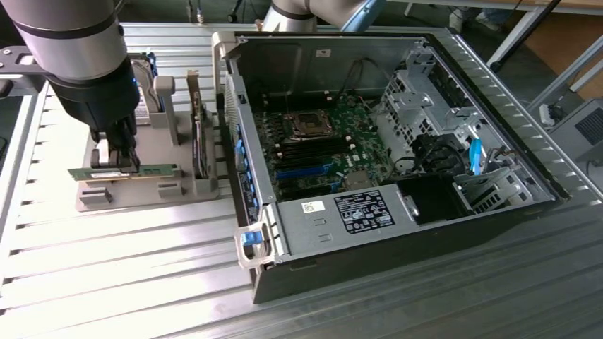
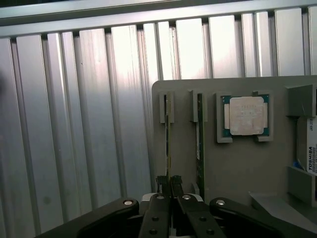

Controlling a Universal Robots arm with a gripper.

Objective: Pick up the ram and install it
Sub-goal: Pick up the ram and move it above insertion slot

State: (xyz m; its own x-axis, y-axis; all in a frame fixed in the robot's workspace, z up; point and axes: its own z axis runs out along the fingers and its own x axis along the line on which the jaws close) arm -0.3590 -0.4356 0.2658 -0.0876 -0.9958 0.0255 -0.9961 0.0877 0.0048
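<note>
The ram (image 1: 151, 171) is a thin green stick lying lengthwise at the front of a grey holder (image 1: 141, 194) on the exterior view's left. My gripper (image 1: 115, 166) comes straight down onto it, fingers pinched on the stick near its middle. In the wrist view the ram (image 2: 167, 139) is seen edge-on, running from my gripper (image 2: 169, 181) to the holder's slot post, with the fingertips shut on it. A twin stick (image 2: 199, 139) stands in the neighbouring slot.
The holder (image 2: 233, 173) also carries a square silver processor (image 2: 246, 115), a Toshiba drive (image 2: 312, 151) and an upright dark card (image 1: 198, 134). An open computer case (image 1: 527, 176) with its motherboard (image 1: 320, 152) lies to the exterior view's right, on a ribbed metal table (image 1: 123, 268).
</note>
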